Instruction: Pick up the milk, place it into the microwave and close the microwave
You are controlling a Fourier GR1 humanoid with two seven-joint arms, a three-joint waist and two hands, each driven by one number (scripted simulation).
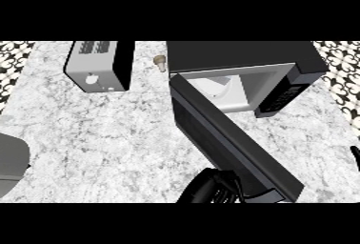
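Note:
The microwave (243, 53) stands at the back right with its cavity showing. A white milk carton (224, 88) is inside the cavity, left of centre. The dark microwave door (232, 138) swings out from its left hinge and reaches diagonally toward the lower right. My left hand (211, 188) shows at the bottom centre, on the door's outer left side near its free end, with relaxed fingers touching the door and holding nothing. A grey shape (10, 162) shows, at the left edge.
A white and black boxy appliance (98, 66) stands at the back left. A small tan object (161, 62) lies between it and the microwave. A thin black sliver (355, 156) shows at the right edge. The marble counter (105, 133) spreads out left of the door.

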